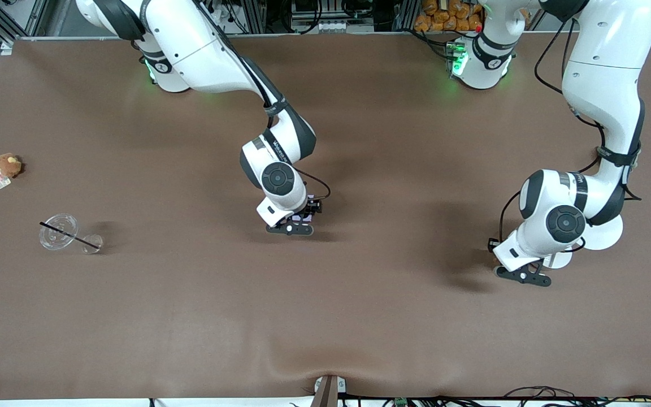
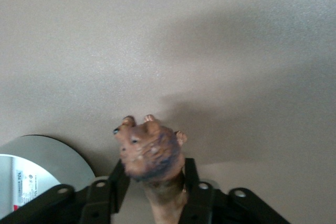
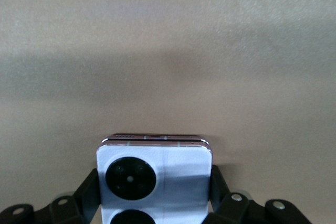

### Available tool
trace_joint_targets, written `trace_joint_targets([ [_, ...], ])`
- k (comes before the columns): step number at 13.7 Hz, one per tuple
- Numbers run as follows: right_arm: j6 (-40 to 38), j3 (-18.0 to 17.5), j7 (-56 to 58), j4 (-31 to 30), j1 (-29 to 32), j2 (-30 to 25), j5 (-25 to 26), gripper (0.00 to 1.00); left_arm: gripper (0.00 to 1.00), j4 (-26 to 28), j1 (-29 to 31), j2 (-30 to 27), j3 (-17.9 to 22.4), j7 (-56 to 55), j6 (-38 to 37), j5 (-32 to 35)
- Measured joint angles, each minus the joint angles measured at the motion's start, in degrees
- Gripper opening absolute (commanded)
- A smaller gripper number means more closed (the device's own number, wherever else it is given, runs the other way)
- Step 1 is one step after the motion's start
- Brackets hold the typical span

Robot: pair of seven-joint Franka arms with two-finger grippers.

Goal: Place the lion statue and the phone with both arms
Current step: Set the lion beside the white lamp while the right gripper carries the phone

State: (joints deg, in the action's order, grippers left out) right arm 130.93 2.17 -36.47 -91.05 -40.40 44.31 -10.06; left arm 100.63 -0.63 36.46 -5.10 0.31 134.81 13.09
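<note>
My right gripper [image 1: 294, 226] is low over the middle of the table, shut on the phone [image 1: 304, 216]. In the right wrist view the phone [image 3: 155, 174] is pale lavender with two round black camera circles, and it sits between the black fingers [image 3: 86, 192] of the right gripper [image 3: 155, 195]. My left gripper [image 1: 523, 275] is low over the table toward the left arm's end. It is shut on the lion statue [image 2: 152, 150], a reddish-brown figurine with a darker head, which sticks out past the left gripper [image 2: 154, 190]. The front view hides the lion.
A white round disc [image 1: 605, 233] lies beside my left gripper and also shows in the left wrist view [image 2: 47, 156]. Toward the right arm's end lie a round brown plush with a tag [image 1: 8, 165] and a clear cup with a black straw [image 1: 60, 232].
</note>
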Motion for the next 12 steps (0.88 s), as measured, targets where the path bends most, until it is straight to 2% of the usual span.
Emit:
trace_joint_targets([
  [2, -1.8, 1.0, 0.0, 0.7, 0.9, -1.2, 0.0, 0.20, 1.00, -0.2, -0.1, -0.2, -0.5, 0.0, 0.0, 0.0],
  [4, -5.5, 1.6, 2.1, 1.7, 4.5, -4.4, 0.0, 0.20, 1.00, -0.8, -0.8, -1.1, -1.1, 0.0, -1.5, 0.0],
  [8, -14.9, 2.1, 13.2, 2.7, 17.2, -11.3, 0.1, 0.20, 1.00, -5.0, -1.8, -4.7, -3.0, 0.0, -11.3, 0.0],
  [12, -16.7, 2.1, 28.3, 3.2, 30.1, -11.7, 1.1, 0.20, 1.00, -8.2, -1.8, -8.1, -3.7, 0.0, -14.6, 0.0],
])
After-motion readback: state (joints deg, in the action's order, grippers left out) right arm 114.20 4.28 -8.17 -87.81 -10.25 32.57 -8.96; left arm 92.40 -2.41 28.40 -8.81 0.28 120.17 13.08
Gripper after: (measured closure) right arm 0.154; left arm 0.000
